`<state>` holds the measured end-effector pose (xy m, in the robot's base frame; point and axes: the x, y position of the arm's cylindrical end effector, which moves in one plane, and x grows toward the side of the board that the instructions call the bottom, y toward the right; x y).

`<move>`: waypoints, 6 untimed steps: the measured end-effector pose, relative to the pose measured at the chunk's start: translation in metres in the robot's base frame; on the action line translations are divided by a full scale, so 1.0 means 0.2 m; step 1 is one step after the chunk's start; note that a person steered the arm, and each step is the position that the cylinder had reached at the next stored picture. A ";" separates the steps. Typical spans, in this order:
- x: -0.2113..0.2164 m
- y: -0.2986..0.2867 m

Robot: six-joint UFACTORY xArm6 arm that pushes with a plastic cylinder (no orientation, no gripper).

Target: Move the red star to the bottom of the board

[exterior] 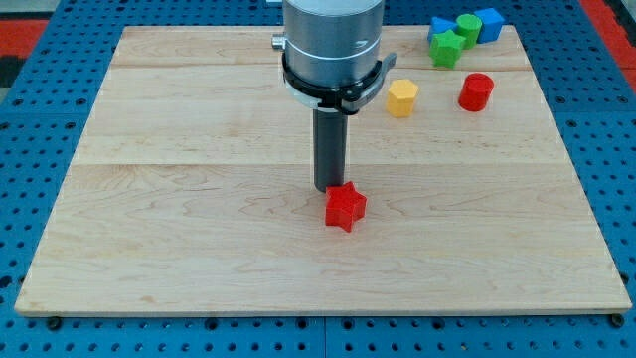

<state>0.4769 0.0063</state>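
Observation:
The red star [345, 207] lies near the middle of the wooden board [179, 229], a little right of centre. My tip [328, 189] rests on the board just above and slightly left of the star, touching or almost touching its upper edge. The rod hangs straight down from the grey arm body at the view's top.
A yellow block [401, 97] and a red cylinder [476, 91] lie at the upper right. A green star-like block [447, 48], a green cylinder [467, 28], and two blue blocks [488, 24] cluster in the top right corner. Blue pegboard surrounds the board.

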 end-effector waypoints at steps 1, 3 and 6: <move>0.00 0.00; 0.06 0.19; 0.10 0.15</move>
